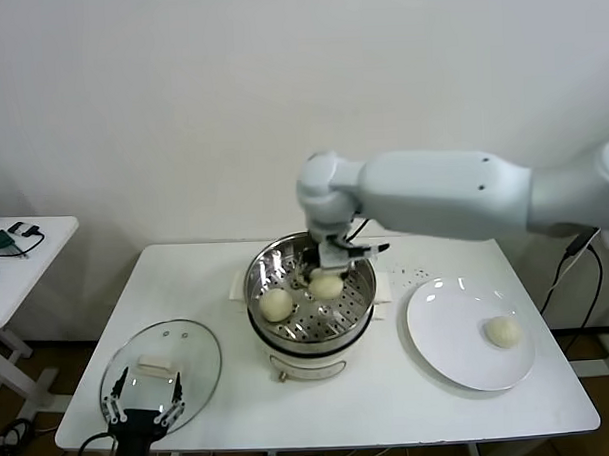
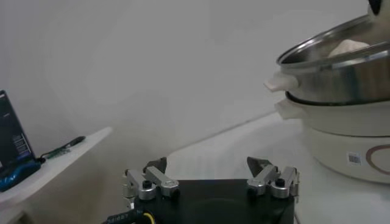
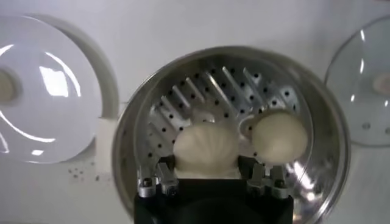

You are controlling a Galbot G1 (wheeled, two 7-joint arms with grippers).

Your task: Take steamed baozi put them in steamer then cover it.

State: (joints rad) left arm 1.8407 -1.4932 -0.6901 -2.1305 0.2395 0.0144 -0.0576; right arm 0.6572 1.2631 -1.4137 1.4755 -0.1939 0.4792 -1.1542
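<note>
Nearest the head camera, at the front left corner of the white table (image 1: 391,405), the left gripper (image 1: 143,407) hangs just off the front edge with its fingers spread apart and nothing between them; the left wrist view shows the same released state (image 2: 212,176). Just behind it, on the front left part of the tabletop, lies a round glass lid (image 1: 161,371) with a pale handle on top, flat and apart from everything else.

Midway along the table, about centred between front and back edges, stands the steamer (image 1: 309,300), its shiny steel pot on a white base. Inside, on the perforated tray, rest two steamed baozi: one toward the left side of the pot (image 1: 276,305), the other (image 1: 327,285) closer to the middle. The right arm reaches in from the right edge over the pot, and the right gripper (image 1: 324,274) is down inside the rim. In the right wrist view its fingers (image 3: 166,173) sit on either side of the middle bun (image 3: 204,150), grasping it, while the second bun (image 3: 280,136) lies just beside.

Toward the right edge sits a flat white plate (image 1: 448,333) with one more bun (image 1: 503,331) on its right half.
</note>
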